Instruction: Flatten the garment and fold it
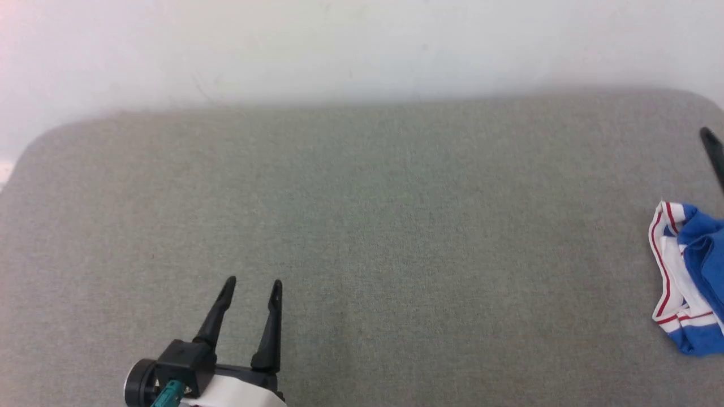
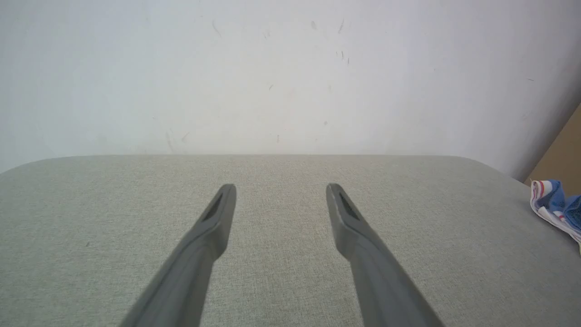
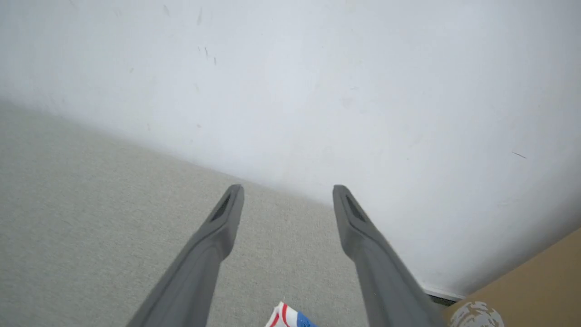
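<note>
Head view, please: how far along is the task judged to be?

Almost nothing is seen as done. The garment (image 1: pixel 691 265) is bunched in a heap, well to the right of the left pincer (image 1: pixel 254 281), with a white sleeve and red trim turned outward. No flattened part and no fold is shown.

Is the garment grasped by anything?

No. The left pincer is spread wide and empty over the bare grey table (image 1: pixel 362 226), well apart from the cloth. In the right wrist view the right pincer (image 3: pixel 288 187) is also spread and nothing is gripped between its fingers. A corner of the garment is seen low between the two fingers, behind their tips.

Can the whole heap be judged?

Not fully. Part of it is cut off by the picture edge, so its full shape cannot be told.

What is left?

All of it, it is judged. The cloth is to be brought in front of the left pincer, spread flat, and only then folded.
</note>
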### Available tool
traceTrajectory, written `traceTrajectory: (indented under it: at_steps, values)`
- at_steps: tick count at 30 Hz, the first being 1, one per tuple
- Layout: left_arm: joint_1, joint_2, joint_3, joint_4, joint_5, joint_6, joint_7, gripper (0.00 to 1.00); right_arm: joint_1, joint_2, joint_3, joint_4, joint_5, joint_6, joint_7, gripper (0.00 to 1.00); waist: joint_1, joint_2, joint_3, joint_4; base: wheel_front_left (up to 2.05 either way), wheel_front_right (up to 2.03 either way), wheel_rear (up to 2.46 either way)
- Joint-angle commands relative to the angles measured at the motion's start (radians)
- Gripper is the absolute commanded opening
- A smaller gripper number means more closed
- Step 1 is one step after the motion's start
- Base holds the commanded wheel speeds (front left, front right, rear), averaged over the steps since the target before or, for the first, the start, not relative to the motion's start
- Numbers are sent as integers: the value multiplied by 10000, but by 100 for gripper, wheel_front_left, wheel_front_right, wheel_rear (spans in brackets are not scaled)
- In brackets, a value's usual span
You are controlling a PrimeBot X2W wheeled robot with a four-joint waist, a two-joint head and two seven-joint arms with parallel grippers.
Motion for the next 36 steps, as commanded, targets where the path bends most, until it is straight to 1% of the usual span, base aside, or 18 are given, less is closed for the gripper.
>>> traceTrajectory:
  at_steps: [1, 7, 10, 15, 20, 23, 26, 30, 36]
  values:
    - [86, 94, 71, -3, 12, 76, 17, 100, 222, 188, -109, -126, 22, -19, -68, 100, 3, 0, -578, 293, 0, 0, 0]
    - [224, 236, 138, -158, -37, 172, 279, 100, 1901, 1791, -1371, -1545, -647, -19, -316, 100, 3, 0, -983, 553, 0, 0, 0]
    - [296, 284, 190, -202, -48, 265, 380, 100, 2926, 2717, -2063, -2300, -1296, -19, -482, 100, 3, 0, -1145, 664, 0, 0, 0]
    - [366, 319, 283, -309, -113, 406, 479, 100, 4540, 4315, -3111, -3511, -2382, -19, -450, 100, 3, 0, -1306, 777, 0, 0, 0]
    - [400, 353, 288, -305, -117, 509, 560, 100, 5768, 5386, -3600, -4220, -3372, -19, -470, 100, 3, 0, -1403, 848, 0, 0, 0]
    - [459, 374, 276, -235, -64, 619, 657, 100, 6264, 5843, -3752, -4401, -3835, -19, -486, 100, 3, 0, -1459, 875, 0, 0, 0]
    - [540, 369, 295, -160, -21, 791, 789, 100, 6628, 6091, -3648, -4426, -4164, -19, -515, 100, 3, 0, -1505, 896, 0, 0, 0]
    - [573, 476, 151, -76, 153, 843, 1032, 100, 6911, 6289, -3558, -4404, -4446, -19, -583, 100, 3, 0, -1525, 938, 0, 0, 0]
    - [623, 557, 80, -65, 222, 928, 1167, 100, 6943, 6425, -3580, -4469, -4514, -19, -582, 100, 3, 0, -1504, 941, 0, 0, 0]
